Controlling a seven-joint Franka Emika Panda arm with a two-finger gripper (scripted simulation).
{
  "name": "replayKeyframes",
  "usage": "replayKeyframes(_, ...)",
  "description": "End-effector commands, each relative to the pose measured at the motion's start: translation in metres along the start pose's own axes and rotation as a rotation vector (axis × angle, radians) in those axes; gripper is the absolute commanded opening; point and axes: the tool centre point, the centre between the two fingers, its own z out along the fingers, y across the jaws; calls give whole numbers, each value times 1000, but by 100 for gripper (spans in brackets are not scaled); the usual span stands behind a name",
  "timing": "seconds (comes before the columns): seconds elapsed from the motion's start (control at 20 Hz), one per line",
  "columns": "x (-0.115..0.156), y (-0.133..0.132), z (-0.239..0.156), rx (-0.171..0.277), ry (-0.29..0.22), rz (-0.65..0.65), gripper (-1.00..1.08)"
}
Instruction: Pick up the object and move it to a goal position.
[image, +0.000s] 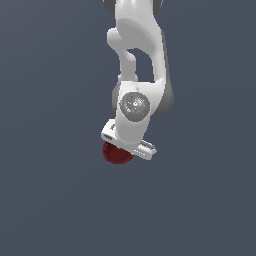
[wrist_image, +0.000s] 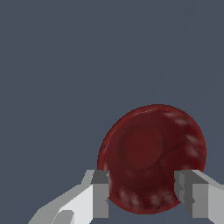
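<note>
The dark red glossy bowl lies on the flat grey-blue surface, partly hidden under the arm's hand in the exterior view. In the wrist view the bowl lies with its hollow side up, right below the camera. My gripper is open, with its two grey fingertips standing wide apart at either side of the bowl's near part. I cannot tell whether the fingers touch the bowl's rim. In the exterior view the gripper points down just over the bowl, and its fingers are hidden by the hand.
The white arm comes down from the top middle of the exterior view. A plain grey-blue surface lies around the bowl, with no other object in view.
</note>
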Motion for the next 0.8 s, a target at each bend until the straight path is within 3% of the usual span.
replayKeyframes(0.0,4,-2,5,-25,-13,62,28)
replayKeyframes(0.75,21,-13,32,-198,-43,418,28)
